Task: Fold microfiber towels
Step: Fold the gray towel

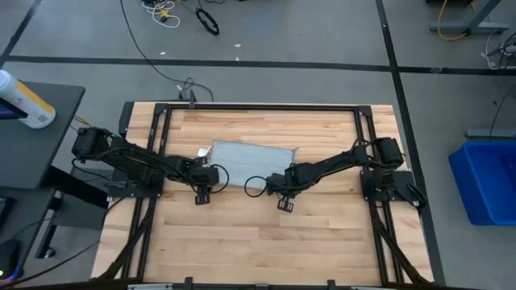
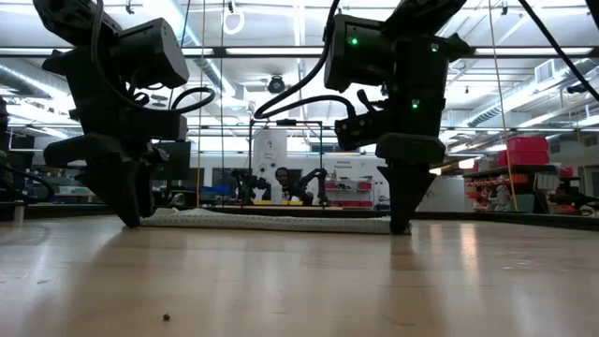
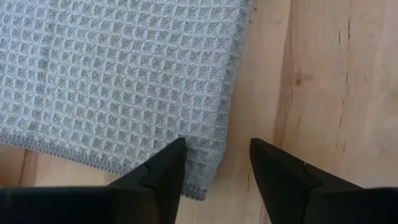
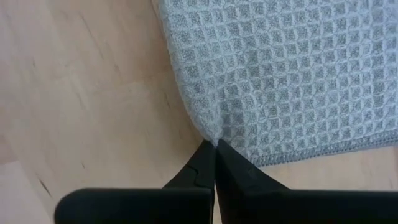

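Observation:
One light grey-blue waffle-textured towel (image 1: 248, 159) lies flat on the wooden table, a little behind both grippers in the low view (image 2: 281, 220). My left gripper (image 1: 206, 180) is open, down at table height at the towel's near left corner (image 3: 208, 180). One finger (image 3: 165, 171) is over the cloth and the other (image 3: 277, 174) is over bare wood. My right gripper (image 1: 274, 185) is shut on the towel's edge by its near right corner, tips at table height (image 2: 401, 225). My left gripper's one finger lies over the towel just inside its stitched edge (image 3: 186, 149); whether it touches the cloth I cannot tell. My right gripper pinches the towel's edge (image 4: 214, 140) between its two fingertips, close to the near right corner, coming from above and pointing down. The cloth puckers toward the tips. The rest lies on the table; one layer or several, I cannot tell.
Bare wooden tabletop (image 1: 258, 234) stretches toward the near edge. Black frame rails (image 1: 153, 137) run along the table's left, right and far sides. A blue bin (image 1: 488, 181) stands on the floor to the right. A person sits far behind the table (image 2: 281, 183).

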